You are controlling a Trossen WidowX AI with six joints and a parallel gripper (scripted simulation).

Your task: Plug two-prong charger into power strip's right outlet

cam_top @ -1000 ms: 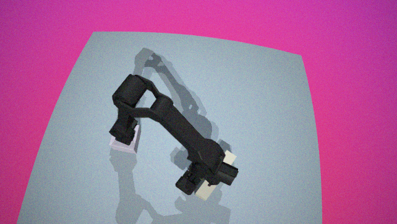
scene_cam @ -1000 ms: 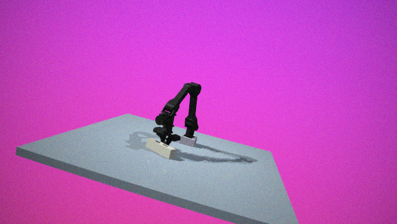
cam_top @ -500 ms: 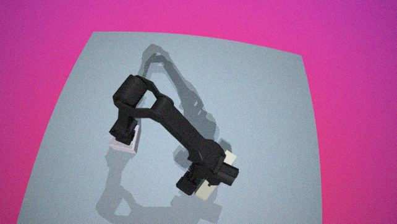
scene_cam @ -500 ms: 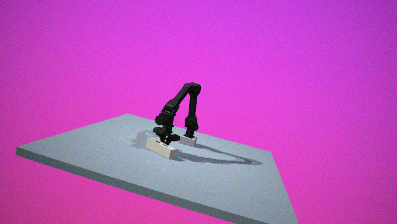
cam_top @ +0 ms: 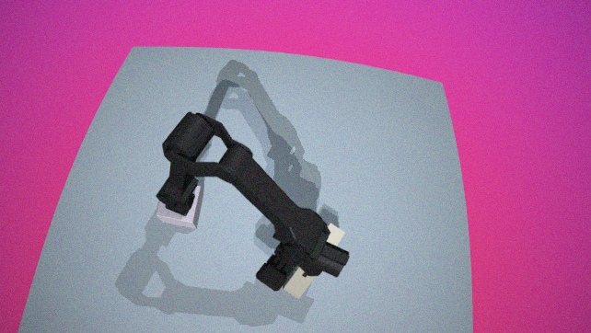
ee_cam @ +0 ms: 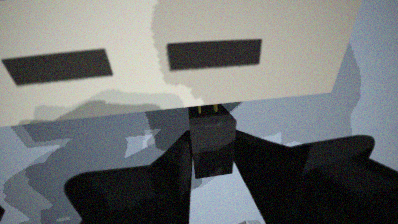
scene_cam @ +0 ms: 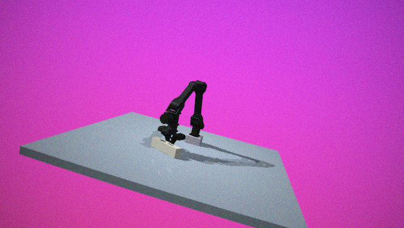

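Note:
The power strip (cam_top: 299, 282) (scene_cam: 163, 148) (ee_cam: 300, 75) is a cream block on the table. In the wrist view its top shows a right outlet slot (ee_cam: 215, 54) and a left outlet slot (ee_cam: 57, 66). My gripper (scene_cam: 172, 142) (ee_cam: 206, 132) is shut on the dark charger (ee_cam: 213, 150). The charger's two brass prongs (ee_cam: 216, 108) point toward the strip's near long edge, below the right slot in the wrist view. They are outside both slots. Their far ends meet the strip's edge in the picture; I cannot tell whether they touch it. The arm hides the fingertips in the top view.
The arm's pale pinkish base block (cam_top: 177, 218) (scene_cam: 194, 140) stands behind the strip in the exterior view. The blue-grey table (cam_top: 391, 161) (scene_cam: 94, 157) carries broad arm shadows. A shadow edge crosses the strip's top between the slots.

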